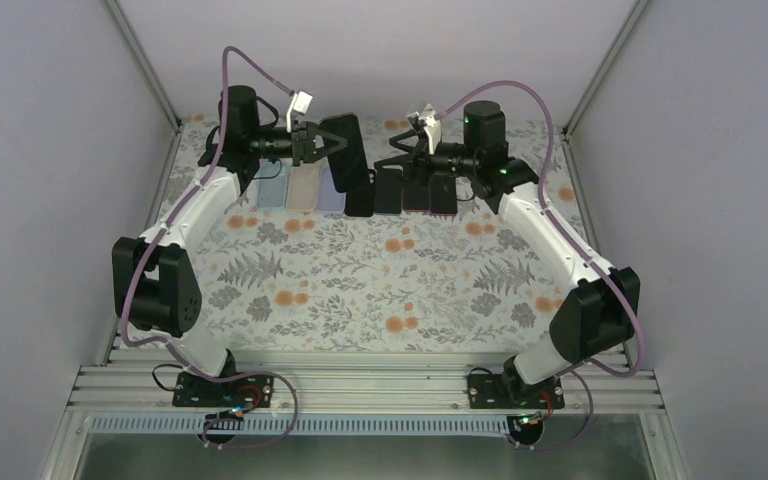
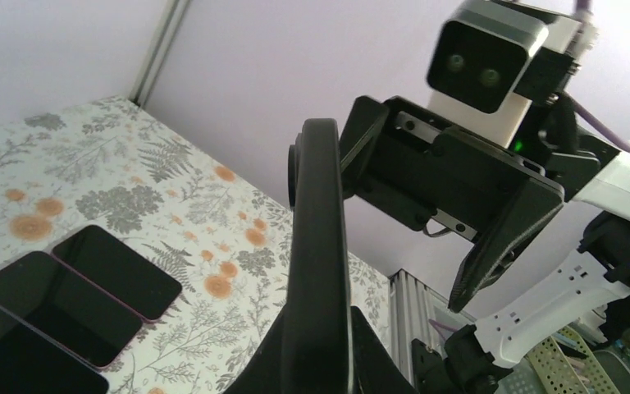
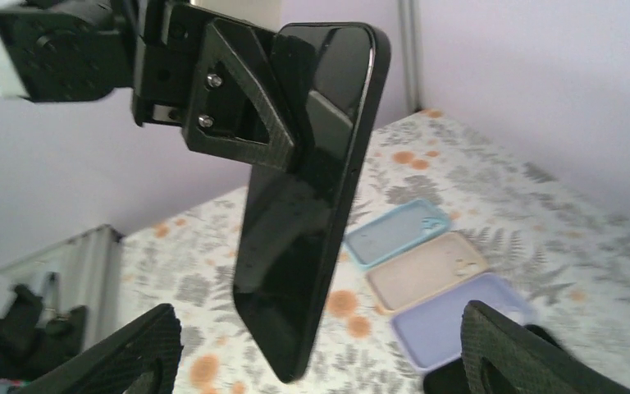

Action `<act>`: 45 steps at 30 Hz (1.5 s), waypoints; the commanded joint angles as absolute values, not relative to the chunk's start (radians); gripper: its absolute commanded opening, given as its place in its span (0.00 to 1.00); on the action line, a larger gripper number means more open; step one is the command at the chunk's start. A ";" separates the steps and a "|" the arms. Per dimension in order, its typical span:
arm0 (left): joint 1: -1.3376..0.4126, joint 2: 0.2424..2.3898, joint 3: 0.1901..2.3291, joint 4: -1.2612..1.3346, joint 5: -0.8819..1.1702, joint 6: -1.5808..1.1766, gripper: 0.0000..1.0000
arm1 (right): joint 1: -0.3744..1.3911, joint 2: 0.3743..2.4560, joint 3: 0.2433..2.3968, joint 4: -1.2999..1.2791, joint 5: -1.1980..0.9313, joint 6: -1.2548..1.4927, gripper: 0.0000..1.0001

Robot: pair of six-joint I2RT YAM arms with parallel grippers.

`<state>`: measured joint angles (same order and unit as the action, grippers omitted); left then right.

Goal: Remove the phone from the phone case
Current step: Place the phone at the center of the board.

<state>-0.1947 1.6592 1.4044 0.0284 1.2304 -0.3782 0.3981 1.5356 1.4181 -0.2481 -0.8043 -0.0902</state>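
Over on the left, the left gripper is clenched on a black phone and holds it up in the air above the flowered table. The phone stands on edge. Its top end is pinched between the fingers and its lower end hangs free below them. From here I can't tell whether there is a dark case around it or it is just the phone.

Below that gripper three empty cases lie side by side on the table: a blue case, then a beige case, then a lavender case. All three have the hollow side up.

Moving right, a row of dark phones lies flat on the table, under the gap between the two grippers.

The right gripper is level with the held phone and points straight at it. Its jaws are spread wide and grasp nothing. Its fingertips are near the phone's right side but apart from it.
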 commanded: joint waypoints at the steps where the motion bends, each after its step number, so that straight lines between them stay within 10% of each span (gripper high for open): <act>1: -0.214 1.608 1.410 0.124 1.273 -0.377 0.02 | 0.389 1.558 1.409 -0.171 -1.009 0.066 0.78; 11: -0.268 1.614 1.436 0.158 1.284 -0.390 0.02 | 0.390 1.603 1.393 -0.083 -1.071 0.174 0.64; 26: -0.294 1.618 1.443 0.156 1.258 -0.388 0.04 | 0.399 1.618 1.408 -0.059 -1.144 0.218 0.07; 30: -0.294 1.613 1.447 0.131 1.247 -0.369 0.27 | 0.381 1.609 1.416 -0.077 -1.141 0.214 0.04; 35: -0.294 1.617 1.476 0.027 1.191 -0.300 0.94 | 0.346 1.582 1.414 -0.124 -1.099 0.164 0.04; 45: -0.293 1.622 1.524 -0.133 1.065 -0.170 1.00 | 0.167 1.565 1.378 -0.268 -1.077 0.065 0.04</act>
